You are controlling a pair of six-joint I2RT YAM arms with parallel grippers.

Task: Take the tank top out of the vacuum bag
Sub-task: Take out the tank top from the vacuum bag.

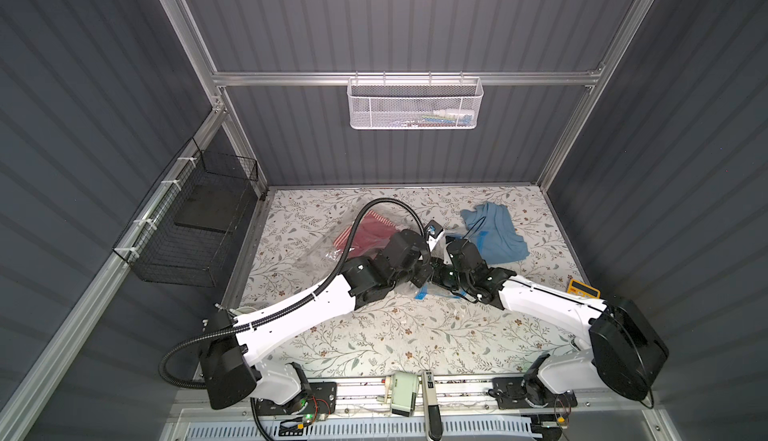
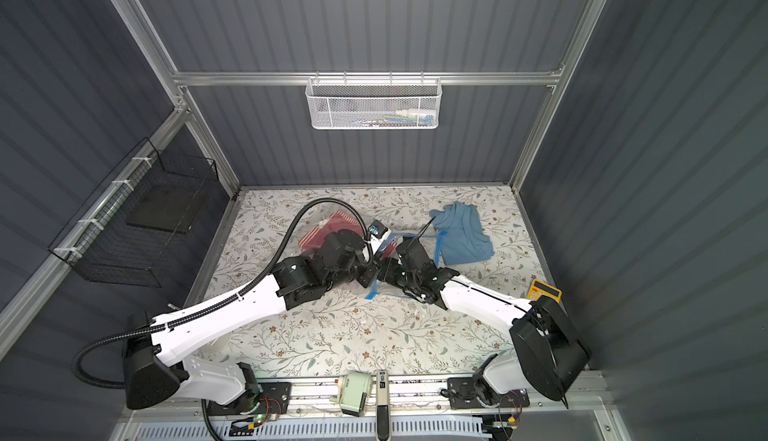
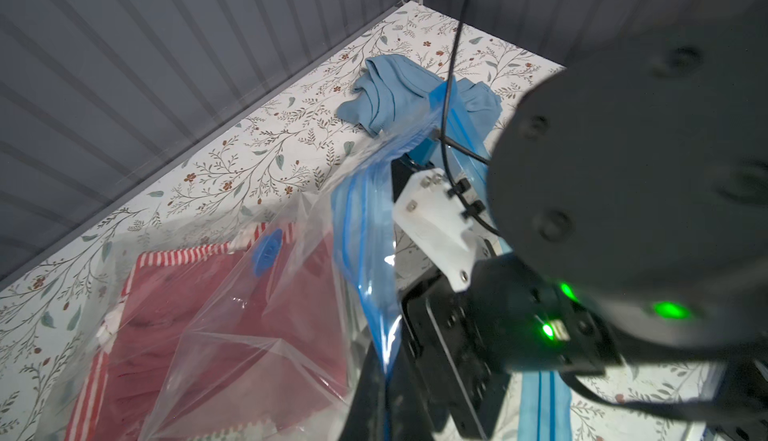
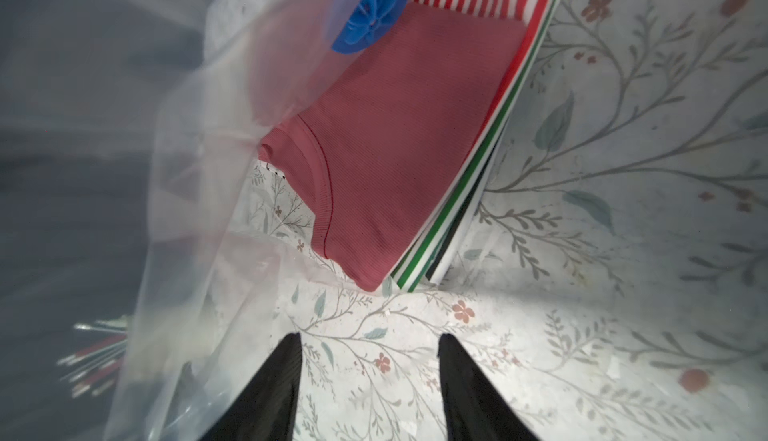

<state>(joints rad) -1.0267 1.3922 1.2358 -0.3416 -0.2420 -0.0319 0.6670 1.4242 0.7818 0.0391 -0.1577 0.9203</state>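
Right gripper [image 4: 370,337] is held with jaws apart inside the mouth of the vacuum bag [image 3: 232,293], nothing between them. The left gripper [image 3: 380,385] is clamped on the bag's blue zip strip [image 3: 361,231]. Inside, the red tank top [image 4: 407,127] is seen folded on striped fabric. The bag is spread on a floral-patterned table [image 1: 395,335], with a blue garment [image 1: 494,231] beside it. Beyond, a white mesh basket [image 1: 415,104] is hung on the grey ribbed walls [image 1: 395,15].

The bag [image 3: 232,335] is thin clear plastic, glossy and creased, with a smooth blue plastic zip strip [image 3: 361,231] and a matt blue plastic cap [image 4: 370,7]. The red top [image 4: 399,127] is finely ribbed knit cloth, matt. The blue garment [image 1: 494,231] is soft matt cloth. The worktop [image 1: 395,335] has a matt floral print. The right hand [image 4: 368,337] has black, finely grooved fingers [image 4: 266,389]. The white basket [image 1: 415,104] is painted metal mesh.
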